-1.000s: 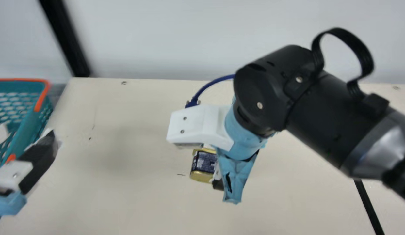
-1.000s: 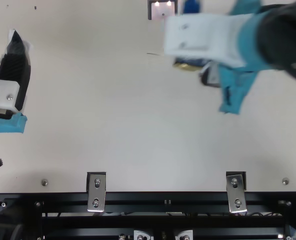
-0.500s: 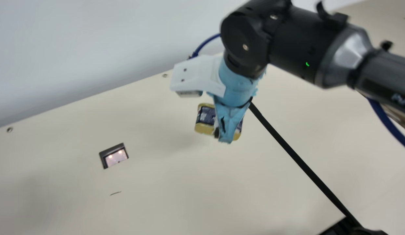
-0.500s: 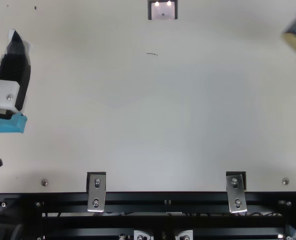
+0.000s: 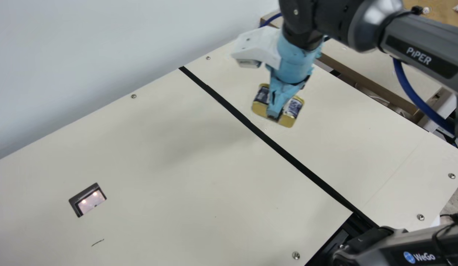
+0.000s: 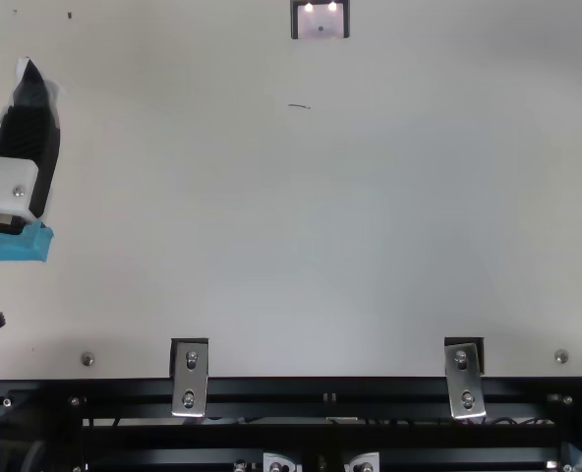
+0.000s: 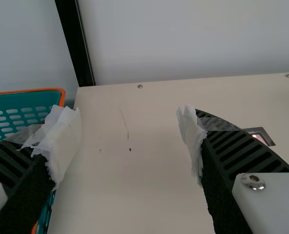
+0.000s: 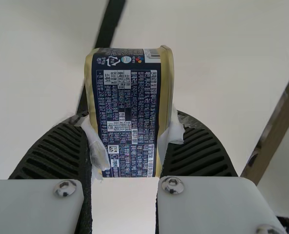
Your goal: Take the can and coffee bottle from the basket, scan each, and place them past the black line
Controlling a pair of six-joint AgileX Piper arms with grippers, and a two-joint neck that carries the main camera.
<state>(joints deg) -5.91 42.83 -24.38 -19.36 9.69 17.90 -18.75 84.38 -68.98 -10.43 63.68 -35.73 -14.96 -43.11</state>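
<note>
A rectangular gold-rimmed navy can (image 5: 293,109) hangs above the table (image 5: 391,147), seemingly past the black line (image 5: 267,139), though the main view's slant makes its exact spot hard to judge. The right gripper (image 5: 274,115) is clamped on it. Good placing calls for moving well clear of the black line, lowering the can level, and releasing only once it sits firmly. The right wrist view reveals the fingers' contact on opposite sides, which the main view leaves partly hidden. The left gripper (image 7: 129,113), fingers spread, is well apart from the line.
</note>
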